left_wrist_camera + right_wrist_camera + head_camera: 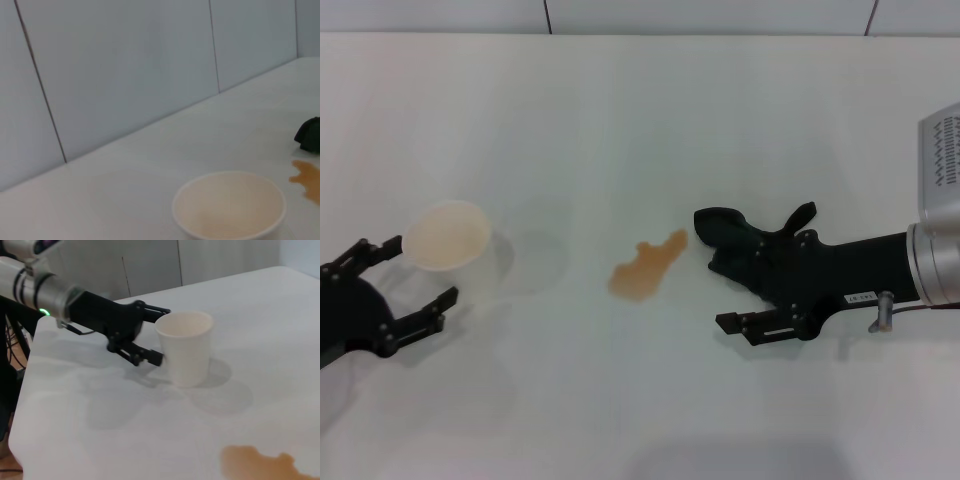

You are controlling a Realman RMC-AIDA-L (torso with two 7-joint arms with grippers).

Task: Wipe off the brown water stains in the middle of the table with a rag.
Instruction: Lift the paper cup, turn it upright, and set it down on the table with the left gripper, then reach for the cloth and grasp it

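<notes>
Head view: your right gripper is clamped on the rag, just right of the brown water stains mid-table. Your left gripper is spread wide beside the cup.
Left wrist: cup, stains, rag edge.
Right wrist: stains near cup.

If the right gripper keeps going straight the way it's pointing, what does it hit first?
The right gripper points toward the robot's left, holding the rag. Straight on, the rag would likely meet the brown water stains first; the cup stands well beyond.
</notes>
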